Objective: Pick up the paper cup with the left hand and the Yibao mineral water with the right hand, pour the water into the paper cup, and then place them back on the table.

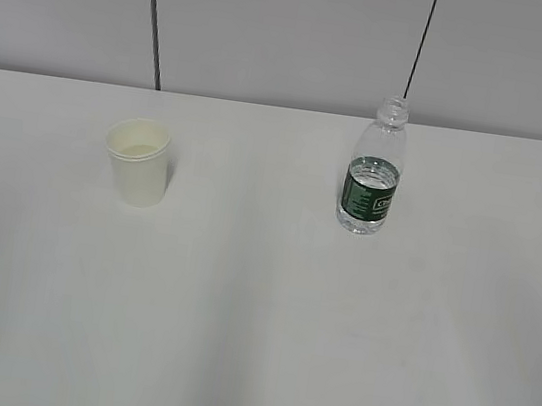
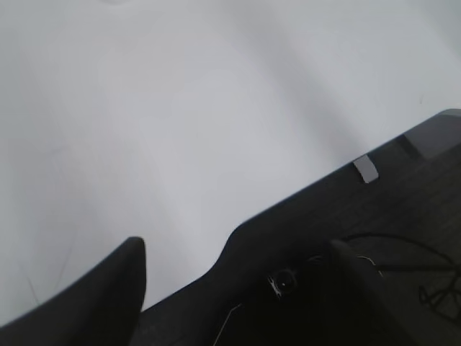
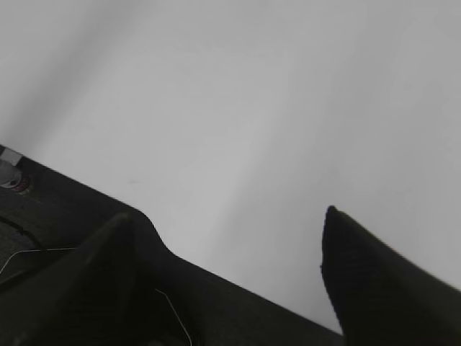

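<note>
The off-white paper cup [image 1: 138, 162] stands upright on the white table [image 1: 254, 322], left of centre. The Yibao mineral water bottle [image 1: 374, 167], clear with a dark green label and no cap, stands upright right of centre, with water up to about the label's top. Neither arm shows in the exterior view. In the left wrist view my left gripper [image 2: 238, 252] is open and empty over the table's edge. In the right wrist view my right gripper [image 3: 227, 231] is open and empty, also at the table's edge. Cup and bottle are out of both wrist views.
A grey wall with two dark vertical seams [image 1: 156, 15] runs behind the table's far edge. In the wrist views a dark floor [image 2: 403, 231] with cables lies beyond the table edge.
</note>
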